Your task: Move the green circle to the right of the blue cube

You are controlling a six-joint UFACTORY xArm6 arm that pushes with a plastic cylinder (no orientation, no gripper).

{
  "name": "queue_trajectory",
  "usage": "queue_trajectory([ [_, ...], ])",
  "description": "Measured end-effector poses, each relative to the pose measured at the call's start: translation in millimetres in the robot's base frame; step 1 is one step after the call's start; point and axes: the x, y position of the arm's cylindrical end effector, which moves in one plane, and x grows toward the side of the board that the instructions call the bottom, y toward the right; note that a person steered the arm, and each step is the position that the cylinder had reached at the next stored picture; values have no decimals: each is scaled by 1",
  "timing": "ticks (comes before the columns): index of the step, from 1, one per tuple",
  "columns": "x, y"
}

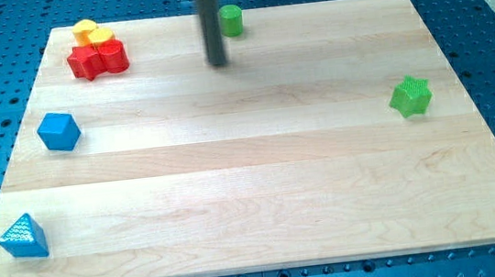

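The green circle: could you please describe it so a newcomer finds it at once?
Start at the wooden board's top edge, near its middle. The small green cylinder block stands there, just right of my tip. The only other green piece, the green star block, sits far right.

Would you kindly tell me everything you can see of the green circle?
The green circle is a small, bright green, short cylinder that looks like plastic, standing upright on its flat end. It sits near the board's top edge, a little left of centre in the view. My tip is just to its lower left, apart from it; the rod hides none of it. No other block touches it. The blue cube lies far off toward the view's left, so the circle has yet to be moved beside it.
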Motion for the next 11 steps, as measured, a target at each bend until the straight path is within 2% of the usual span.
queue_trajectory([
  [1,-1,34],
  [3,-1,35],
  [4,-23,45],
  [5,-77,42],
  [6,-91,-15],
  [8,-107,-60],
  [9,-48,-109],
  [10,31,-134],
  [11,64,-136],
])
